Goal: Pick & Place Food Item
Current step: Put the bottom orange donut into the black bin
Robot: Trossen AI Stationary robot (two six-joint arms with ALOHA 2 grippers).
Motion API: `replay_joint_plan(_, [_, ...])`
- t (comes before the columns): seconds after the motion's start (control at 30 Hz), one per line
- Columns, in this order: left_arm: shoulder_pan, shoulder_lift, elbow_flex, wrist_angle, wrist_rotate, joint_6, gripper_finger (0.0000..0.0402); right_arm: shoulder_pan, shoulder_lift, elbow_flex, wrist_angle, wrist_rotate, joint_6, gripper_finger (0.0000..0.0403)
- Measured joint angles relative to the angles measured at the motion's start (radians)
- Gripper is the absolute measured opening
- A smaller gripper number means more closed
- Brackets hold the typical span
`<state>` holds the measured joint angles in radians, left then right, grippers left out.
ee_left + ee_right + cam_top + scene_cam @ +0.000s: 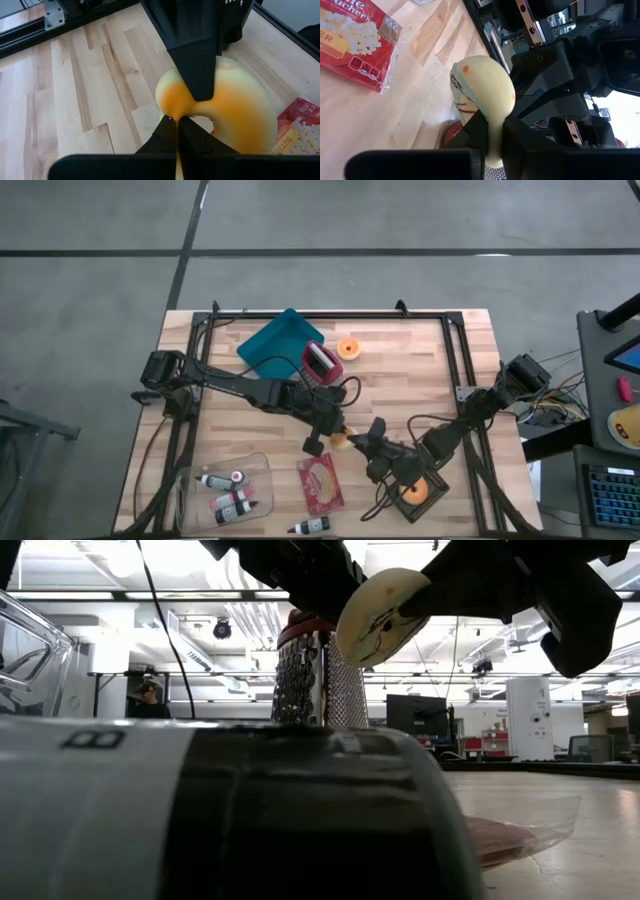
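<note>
Just above the red popcorn packet (321, 483) on the desk (420, 380), a pale yellow toy donut (339, 441) hangs off the wood, pinched at one edge by the left claw (335, 435) and at the opposite edge by the right claw (355, 442), both pressed tight on its rim.

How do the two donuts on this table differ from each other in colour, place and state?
The pale donut is cream yellow; the orange donut is bright orange. The pale donut is held above the table centre, with the left gripper and the right gripper both shut on it; the orange donut lies free on the wood beside the teal tray, untouched. Both are ring-shaped.
</note>
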<state>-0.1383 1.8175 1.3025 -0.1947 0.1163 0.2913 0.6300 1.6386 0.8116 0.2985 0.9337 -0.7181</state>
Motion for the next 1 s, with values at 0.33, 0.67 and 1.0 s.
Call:
replay_joint_plan(0.33, [0.001,0.0,0.0,0.0,0.001,0.0,0.0,0.0,0.0,0.0,-0.003,0.0,0.0,0.0011])
replay_joint_plan(0.67, [0.0,0.0,0.0,0.0,0.001,0.003,0.0016,0.0,0.0,0.0,-0.005,0.0,0.0,0.001])
replay_joint_plan(1.0, [-0.001,-0.001,0.01,0.0,-0.007,-0.011,0.0131,0.001,0.0,0.0,-0.011,0.0,0.0,0.0009])
